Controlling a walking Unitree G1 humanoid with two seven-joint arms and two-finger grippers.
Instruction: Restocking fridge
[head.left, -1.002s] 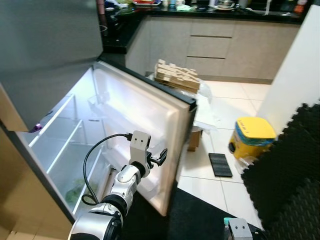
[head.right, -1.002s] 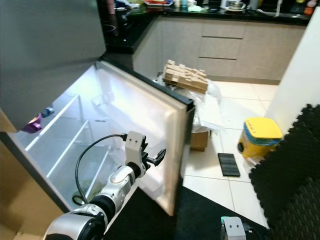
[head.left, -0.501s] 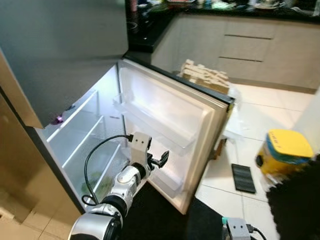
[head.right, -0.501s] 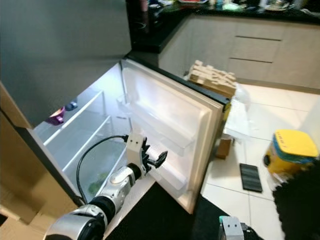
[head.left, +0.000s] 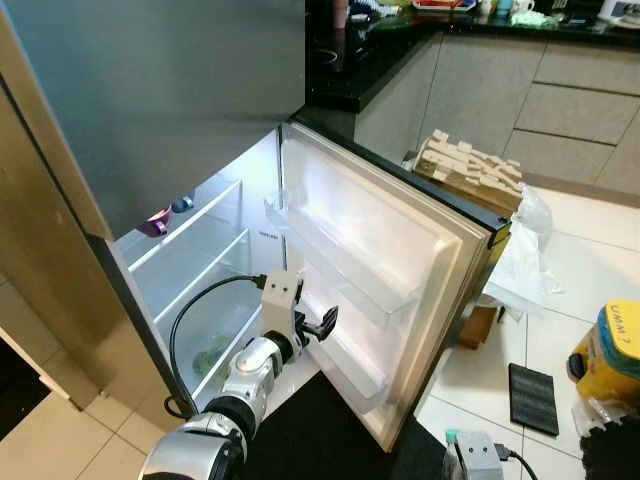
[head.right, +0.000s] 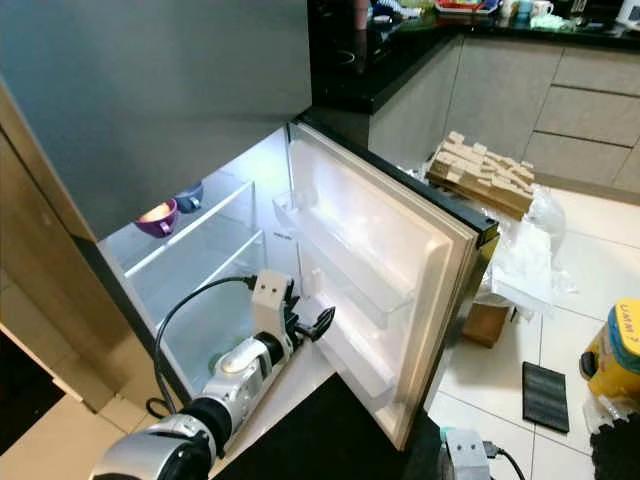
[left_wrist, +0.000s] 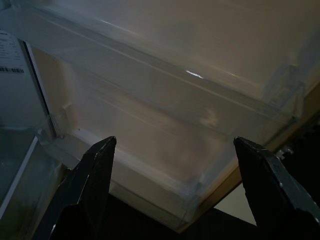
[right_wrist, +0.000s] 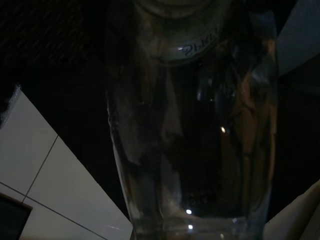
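The fridge stands open, its white door (head.left: 400, 245) swung out to the right with clear door shelves (head.left: 350, 290) on its inner side. My left gripper (head.left: 325, 322) is open, held low in front of the bottom door shelf (left_wrist: 150, 170) without touching it. Its two black fingers (left_wrist: 95, 172) frame that shelf. Inside, a purple bowl (head.right: 160, 215) sits on the top shelf and some green produce (head.left: 210, 360) lies in the bottom drawer. A clear glass bottle (right_wrist: 192, 125) hangs over the floor tiles, held in my right gripper, whose wrist (head.left: 470, 452) stays low at the bottom edge.
A stack of wooden blocks (head.left: 470, 170) rests on white bags behind the door. On the tiles to the right are a cardboard box (head.left: 483, 325), a flat black item (head.left: 533, 398) and a yellow tub (head.left: 612, 350). A black mat (head.left: 320, 440) lies under me.
The whole picture has shifted as the camera turned left, bringing the fridge interior and purple bowl into fuller view. My left gripper stays open before the door shelves.
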